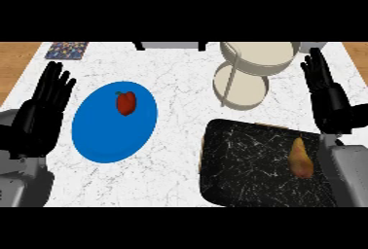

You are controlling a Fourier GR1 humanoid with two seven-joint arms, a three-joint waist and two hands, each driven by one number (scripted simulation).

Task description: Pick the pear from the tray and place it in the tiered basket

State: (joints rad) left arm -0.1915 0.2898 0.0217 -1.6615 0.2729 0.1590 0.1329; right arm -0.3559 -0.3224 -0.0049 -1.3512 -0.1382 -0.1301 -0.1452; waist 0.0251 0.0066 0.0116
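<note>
We log: pear (300, 158) on the black tray (244, 160), near its right edge; tiered basket (260, 62) just beyond the tray; left robot hand (36, 121) and right robot hand (334, 109) spread, fingers straight, at the tabletop's (179, 107) side edges; bare strip between tray and blue plate (108, 138).

White marbled counter (179, 78) — wooden floor (18, 48) at both far corners

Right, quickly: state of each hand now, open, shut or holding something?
Left hand: open, fingers up, holding nothing.
Right hand: open, fingers up, holding nothing.
</note>
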